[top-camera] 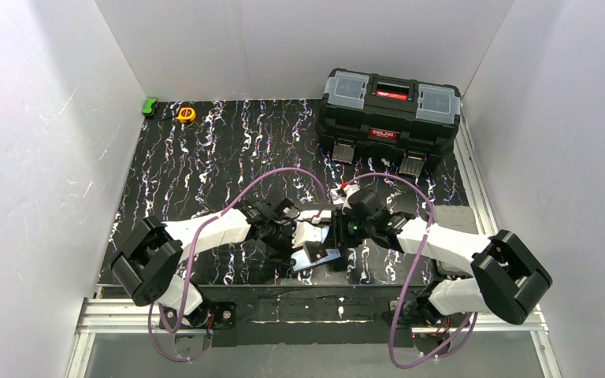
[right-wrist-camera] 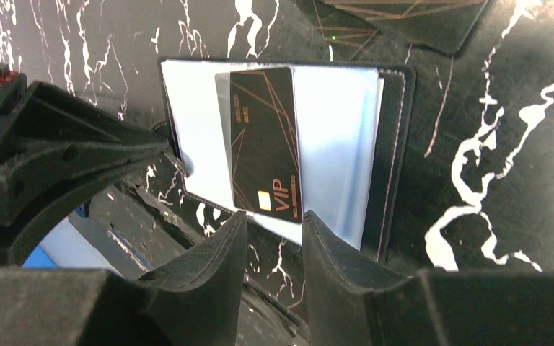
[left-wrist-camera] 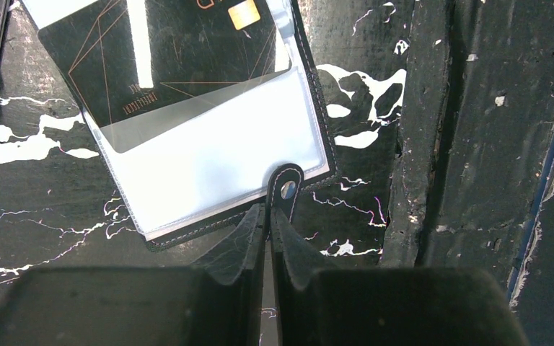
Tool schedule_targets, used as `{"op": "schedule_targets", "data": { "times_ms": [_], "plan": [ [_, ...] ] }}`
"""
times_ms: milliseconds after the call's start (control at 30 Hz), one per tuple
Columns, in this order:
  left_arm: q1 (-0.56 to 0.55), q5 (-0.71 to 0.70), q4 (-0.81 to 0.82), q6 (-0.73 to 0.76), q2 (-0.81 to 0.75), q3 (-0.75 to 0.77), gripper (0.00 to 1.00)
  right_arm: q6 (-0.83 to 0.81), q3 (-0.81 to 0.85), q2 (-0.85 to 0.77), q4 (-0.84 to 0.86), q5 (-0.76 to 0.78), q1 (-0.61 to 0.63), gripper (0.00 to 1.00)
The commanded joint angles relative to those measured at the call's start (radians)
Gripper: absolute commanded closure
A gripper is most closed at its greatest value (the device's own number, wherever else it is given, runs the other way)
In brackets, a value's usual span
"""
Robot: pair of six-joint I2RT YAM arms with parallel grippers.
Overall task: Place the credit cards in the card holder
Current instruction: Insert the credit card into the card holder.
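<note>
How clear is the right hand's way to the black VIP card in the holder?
Likely yes: the right hand is open just off the VIP card's protruding end, with nothing between. The left hand pinches the card holder by its clasp tab, off to the side.

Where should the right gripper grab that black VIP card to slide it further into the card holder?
Grip the black card by its chip end, the short edge left outside the clear sleeve. Come in from that open side of the card holder, along the card's length, where the right gripper hovers.

Open card holder (top-camera: 315,256) on table (top-camera: 205,157), toolbox (top-camera: 390,118) behind
</note>
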Motion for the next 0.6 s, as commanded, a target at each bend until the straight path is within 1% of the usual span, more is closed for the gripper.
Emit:
{"op": "schedule_targets", "data": {
  "times_ms": [0,267,567],
  "plan": [
    [0.0,-0.001,-0.034,0.005,-0.026,-0.008,0.95,0.037,0.035,0.07,0.104,-0.033,-0.013,0.59],
    [0.0,0.001,-0.031,0.004,-0.028,-0.008,0.95,0.042,0.053,0.147,0.135,-0.044,-0.026,0.58],
    [0.0,0.0,-0.026,0.004,-0.031,-0.009,0.95,0.063,0.055,0.167,0.159,-0.073,-0.025,0.59]
  ]
}}
